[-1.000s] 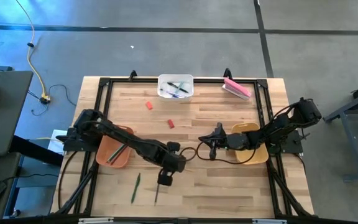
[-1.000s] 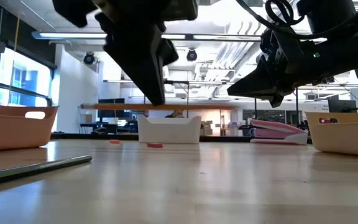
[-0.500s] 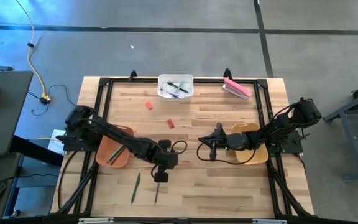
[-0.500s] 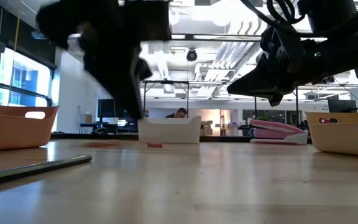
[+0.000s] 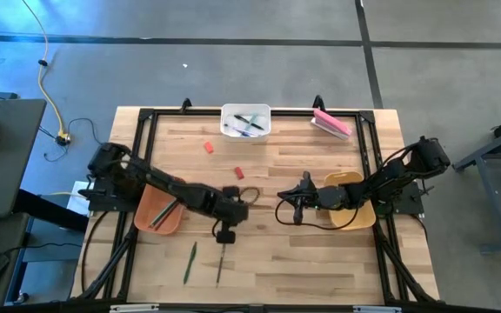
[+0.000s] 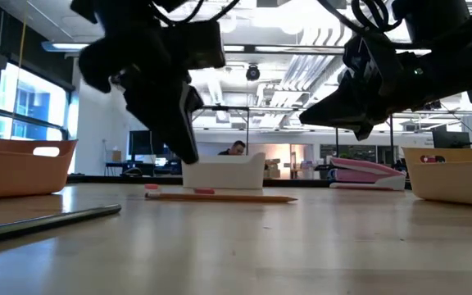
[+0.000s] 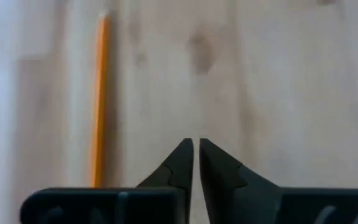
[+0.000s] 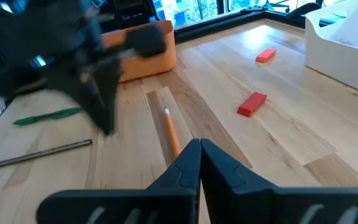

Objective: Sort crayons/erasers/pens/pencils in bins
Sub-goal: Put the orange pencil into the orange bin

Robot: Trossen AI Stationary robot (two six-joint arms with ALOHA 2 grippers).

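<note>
An orange pencil (image 6: pixel 220 197) lies flat on the table, also seen in the left wrist view (image 7: pixel 98 93) and the right wrist view (image 8: pixel 169 132). My left gripper (image 5: pixel 224 236) hovers beside it, fingers shut with only a slit and nothing between them (image 7: pixel 195 143). My right gripper (image 5: pixel 287 207) waits shut over mid-table (image 8: pixel 199 144). Two red erasers (image 5: pixel 208 148) (image 5: pixel 239 173) lie farther back. A green stick (image 5: pixel 190 261) and a grey stick (image 5: pixel 220 268) lie near the front edge. The white bin (image 5: pixel 246 122) holds pens; the orange bin (image 5: pixel 159 210) holds pencils.
The yellow bin (image 5: pixel 353 207) sits under my right arm. A pink stapler (image 5: pixel 331 123) lies at the far right, beside the white bin. A black frame (image 5: pixel 146 122) runs around the tabletop. Bare wood lies between the two grippers and the far bins.
My left gripper has moved toward the table's left and far edges and sunk a little. The orange pencil, absent from the table in the earlier low views, now lies flat there beside that gripper.
</note>
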